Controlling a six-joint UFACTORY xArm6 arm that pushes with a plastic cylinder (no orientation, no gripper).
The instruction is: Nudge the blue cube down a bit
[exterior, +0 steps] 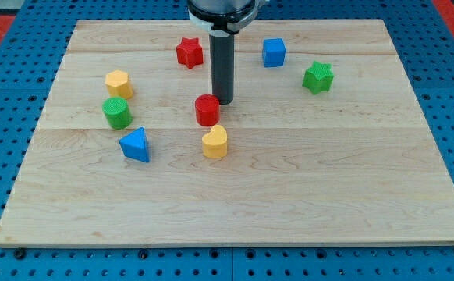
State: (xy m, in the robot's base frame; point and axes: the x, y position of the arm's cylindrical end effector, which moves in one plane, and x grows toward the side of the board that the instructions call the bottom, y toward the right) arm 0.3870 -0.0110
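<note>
The blue cube [274,52] sits near the view's top, right of centre, on the wooden board [305,187]. My tip [225,102] rests on the board near the middle, well to the left of and below the blue cube. It is close beside the upper right of a red cylinder [207,110]. The rod rises straight up from the tip to the arm at the view's top.
A red star [189,52] lies at the top, left of the rod. A green star [318,77] lies right of the blue cube. A yellow heart [214,142], a blue triangle [136,145], a green cylinder [118,113] and a yellow hexagon [119,83] lie at the left and centre.
</note>
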